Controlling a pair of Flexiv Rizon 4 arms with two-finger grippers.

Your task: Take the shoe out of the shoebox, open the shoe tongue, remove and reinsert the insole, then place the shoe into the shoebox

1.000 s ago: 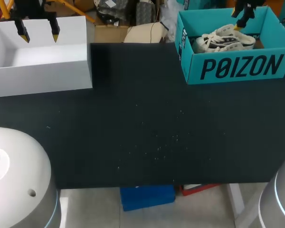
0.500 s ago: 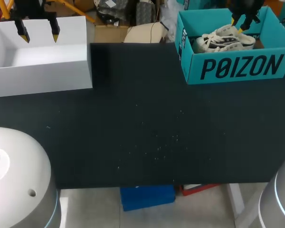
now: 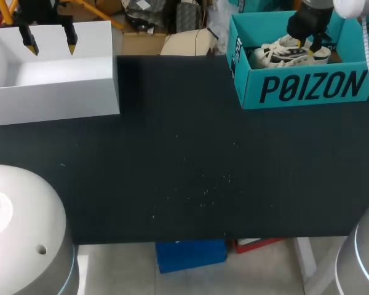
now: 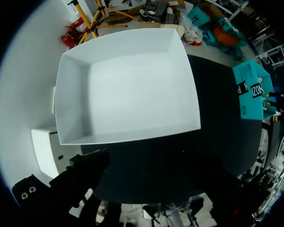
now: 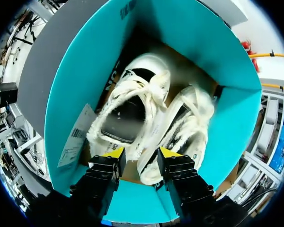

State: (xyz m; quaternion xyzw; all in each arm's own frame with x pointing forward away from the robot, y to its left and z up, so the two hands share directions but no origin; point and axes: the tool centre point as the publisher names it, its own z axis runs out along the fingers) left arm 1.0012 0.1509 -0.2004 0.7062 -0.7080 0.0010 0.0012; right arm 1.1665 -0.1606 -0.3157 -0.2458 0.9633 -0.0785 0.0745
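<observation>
Status: no step of the task is finished yet. Both shoes lie inside the teal shoebox (image 3: 307, 87). The shoe (image 5: 128, 113) you are after sits directly ahead of the right gripper (image 5: 141, 153), with its open collar and laces facing the fingers. The second shoe (image 5: 185, 118) lies touching it, ahead of the other finger.

Right gripper: released, yellow tips apart, nothing clamped. The edge where the two shoes meet lines up with the gap between the fingers. From the wrist view you cannot say for sure whether a tip already touches fabric; it looks just short of contact.

Left gripper (image 3: 50, 42): also released, tips apart, hanging over the white box (image 3: 55, 98), well apart from the shoebox.

Remaining, as judged from this: grasp and lift the shoe out, open the tongue, pull and refit the insole, return the shoe to the shoebox. That is the whole sequence.

Change against the earlier frames: the right arm has come down into the shoebox, from above its far wall to right over the shoes, and now hides part of them in the head view. The left arm, the white box, the shoebox and the shoes have not shifted.
</observation>
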